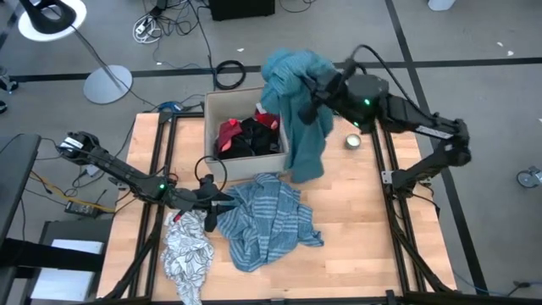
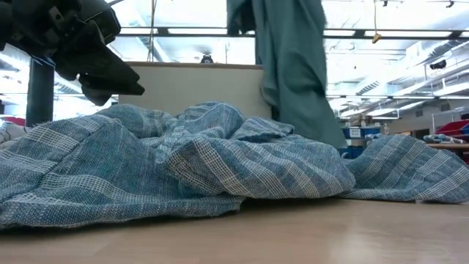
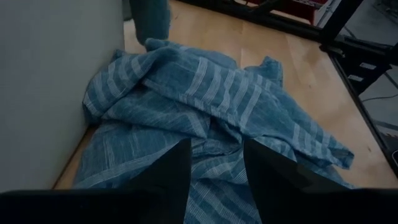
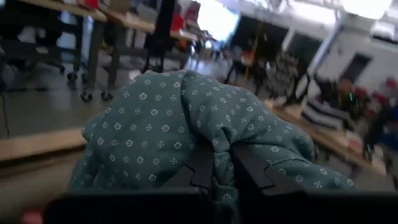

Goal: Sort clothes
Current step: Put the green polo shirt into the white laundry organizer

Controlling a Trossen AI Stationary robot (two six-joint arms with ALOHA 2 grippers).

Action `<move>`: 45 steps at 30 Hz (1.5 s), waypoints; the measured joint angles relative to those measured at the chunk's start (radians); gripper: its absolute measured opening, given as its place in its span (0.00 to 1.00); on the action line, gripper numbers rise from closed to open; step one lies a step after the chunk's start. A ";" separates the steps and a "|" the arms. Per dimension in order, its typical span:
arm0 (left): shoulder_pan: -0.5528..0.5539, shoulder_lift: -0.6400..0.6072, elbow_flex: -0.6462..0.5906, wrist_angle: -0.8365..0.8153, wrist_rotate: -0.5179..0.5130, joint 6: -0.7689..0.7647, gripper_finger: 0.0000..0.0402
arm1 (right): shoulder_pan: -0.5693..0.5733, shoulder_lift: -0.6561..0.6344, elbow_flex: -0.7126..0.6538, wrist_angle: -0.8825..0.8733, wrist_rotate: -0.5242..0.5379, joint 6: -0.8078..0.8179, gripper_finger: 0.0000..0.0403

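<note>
My right gripper (image 1: 310, 95) is shut on a teal dotted garment (image 1: 298, 110) held high beside the tan box (image 1: 222, 105); it hangs over the box's right wall. The box holds red and black pieces (image 1: 247, 135). A blue-striped garment (image 1: 264, 219) lies crumpled on the table near the box. A white-grey patterned piece (image 1: 188, 254) lies at the front left. My left gripper (image 1: 212, 203) is open just above the striped garment's left edge (image 3: 214, 168), touching nothing that shows. My right gripper pinches a bunched fold (image 4: 219, 163) of the teal garment between its two fingers, several layers. The cloth drapes over the fingers (image 4: 202, 168) and hangs slack below, lifted clear of the table (image 2: 297, 73).
A small round tin (image 1: 353, 141) sits on the table right of the box. The table's metal frame rails (image 1: 389, 182) run along both sides. Bare wood lies at the front right (image 1: 373, 246).
</note>
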 joint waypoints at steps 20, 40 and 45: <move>0.000 0.000 -0.001 0.016 0.000 0.004 0.38 | -0.117 0.538 0.542 0.691 -0.477 -0.200 0.07; 0.000 0.000 -0.001 0.003 0.000 0.000 0.38 | -0.157 0.585 0.542 -0.256 -0.422 0.007 0.07; 0.000 0.001 -0.001 0.006 0.000 0.000 0.38 | -0.163 0.614 0.513 -0.372 -0.523 0.108 0.07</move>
